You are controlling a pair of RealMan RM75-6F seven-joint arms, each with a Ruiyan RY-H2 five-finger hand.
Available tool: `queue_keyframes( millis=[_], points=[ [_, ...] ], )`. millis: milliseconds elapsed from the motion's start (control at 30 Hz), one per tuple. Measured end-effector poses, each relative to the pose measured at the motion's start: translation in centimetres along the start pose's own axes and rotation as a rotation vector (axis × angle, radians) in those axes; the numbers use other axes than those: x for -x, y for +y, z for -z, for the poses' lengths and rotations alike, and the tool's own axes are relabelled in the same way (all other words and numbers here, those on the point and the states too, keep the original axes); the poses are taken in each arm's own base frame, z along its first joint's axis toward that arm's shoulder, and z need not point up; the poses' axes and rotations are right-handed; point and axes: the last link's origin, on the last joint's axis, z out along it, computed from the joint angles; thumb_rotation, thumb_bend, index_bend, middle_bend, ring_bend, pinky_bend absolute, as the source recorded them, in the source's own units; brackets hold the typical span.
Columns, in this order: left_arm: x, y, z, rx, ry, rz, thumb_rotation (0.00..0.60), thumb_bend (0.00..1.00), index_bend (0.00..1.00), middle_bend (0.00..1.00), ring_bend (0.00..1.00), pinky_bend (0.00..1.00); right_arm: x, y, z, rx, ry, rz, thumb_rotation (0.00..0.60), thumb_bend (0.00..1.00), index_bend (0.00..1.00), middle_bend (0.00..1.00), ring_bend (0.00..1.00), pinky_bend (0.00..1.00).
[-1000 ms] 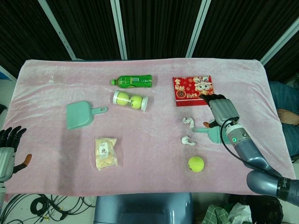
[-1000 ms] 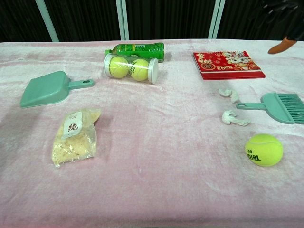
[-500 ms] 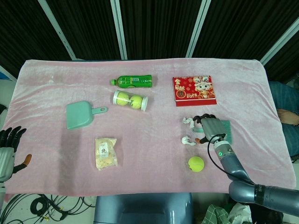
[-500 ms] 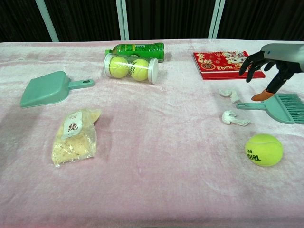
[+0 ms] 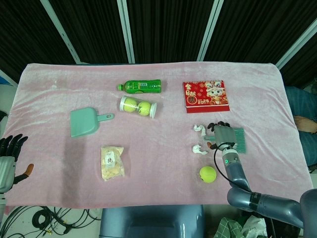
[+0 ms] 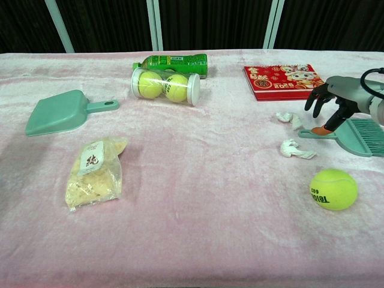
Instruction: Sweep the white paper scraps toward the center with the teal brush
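The teal brush (image 6: 357,137) lies flat on the pink cloth at the right, its handle (image 6: 312,134) pointing toward the centre; the head view shows the brush (image 5: 238,139) partly under my hand. My right hand (image 6: 335,101) hangs over the handle with its fingers spread and curled downward, and its orange thumb tip touches the handle. Nothing is gripped. Two white paper scraps (image 6: 290,119) (image 6: 295,150) lie just left of the handle, and the head view shows the same scraps (image 5: 199,128) (image 5: 199,149). My left hand (image 5: 7,159) rests open off the table's near left corner.
A tennis ball (image 6: 333,189) lies close in front of the brush. A red booklet (image 6: 287,81) lies behind it. Further left are a tube of tennis balls (image 6: 165,86), a green bottle (image 6: 173,62), a teal dustpan (image 6: 60,112) and a snack bag (image 6: 95,171).
My right hand has come down from near the red booklet to the brush handle, and its thumb tip now touches the handle. The brush, scraps and left hand have not moved.
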Motion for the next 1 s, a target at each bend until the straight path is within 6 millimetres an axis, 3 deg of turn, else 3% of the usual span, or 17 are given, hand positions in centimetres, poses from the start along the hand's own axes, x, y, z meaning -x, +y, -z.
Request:
queue_keyframes(
  millis=[1000],
  points=[
    [0.1, 0.0, 0.0, -0.007, -0.012, -0.005, 0.6, 0.31, 0.12, 0.09, 0.01, 0.05, 2.3, 1.5, -2.1, 0.054, -0.023, 0.047, 0.6, 0.26, 0.46, 0.47, 0.21, 0.15]
  ],
)
